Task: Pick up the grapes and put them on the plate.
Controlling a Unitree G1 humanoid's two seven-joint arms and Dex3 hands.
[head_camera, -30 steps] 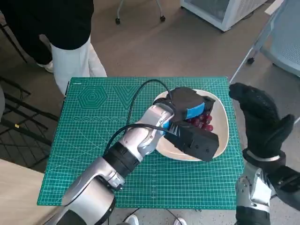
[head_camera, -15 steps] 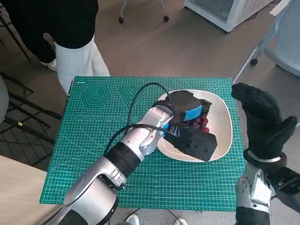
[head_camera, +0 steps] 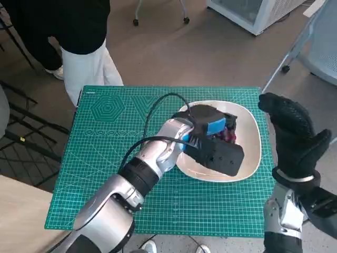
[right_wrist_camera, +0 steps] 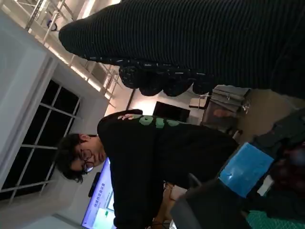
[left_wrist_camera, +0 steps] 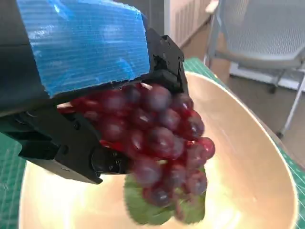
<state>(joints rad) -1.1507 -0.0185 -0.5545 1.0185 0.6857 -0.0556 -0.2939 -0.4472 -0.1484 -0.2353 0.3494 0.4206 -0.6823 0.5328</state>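
While your left robot hand [left_wrist_camera: 90,95] is holding the grapes [left_wrist_camera: 159,143] over the plate [left_wrist_camera: 248,157] at frame centre, they are hanging below it, perhaps touching; your right robot hand [head_camera: 295,134] is idling open, right edge.

**Left hand gripping, right hand raised**

The left arm reaches far and right across the scene, its left hand [head_camera: 213,126] with black fingers [left_wrist_camera: 167,57] closed in a grip. The right hand [head_camera: 295,137] stands upright at the right, holding nothing.
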